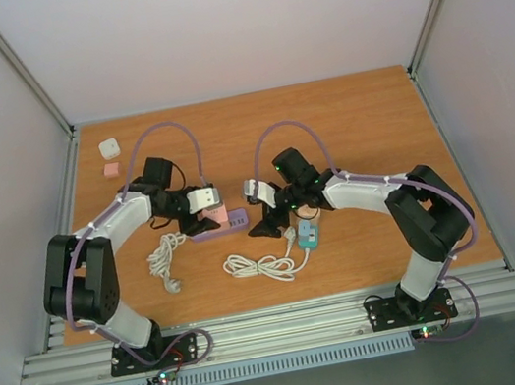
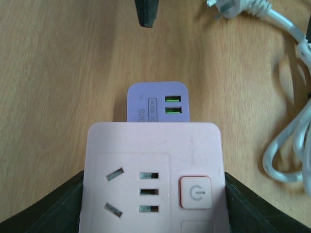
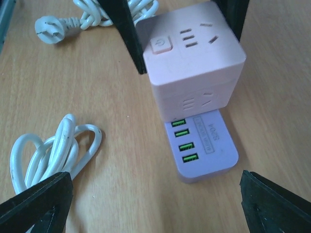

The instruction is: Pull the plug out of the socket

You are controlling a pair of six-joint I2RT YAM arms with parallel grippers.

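**Wooden table (image 1: 354,116), pink cube plug (image 1: 213,216) in a robot's grip**

Top view: left of the table's middle, the left gripper (image 1: 203,214) clamps the plug, seated on the purple socket strip (image 1: 230,225); the right gripper (image 1: 266,227) hangs just beside, jaws spread. Left wrist: fingers (image 2: 53,208) press both cube sides. Right wrist: wide-apart fingers (image 3: 39,204) frame the strip, white cable (image 3: 48,155) coiled beside.

This is a robotics lab cell: a wooden table (image 1: 363,114) spreads ahead of the left gripper (image 1: 208,215) and right gripper (image 1: 267,223), plain white walls (image 1: 229,28) close it in beyond and beside them, and behind them a ribbed aluminium frame (image 1: 291,324) carries the bolted-down left arm (image 1: 117,217) and right arm (image 1: 367,191).
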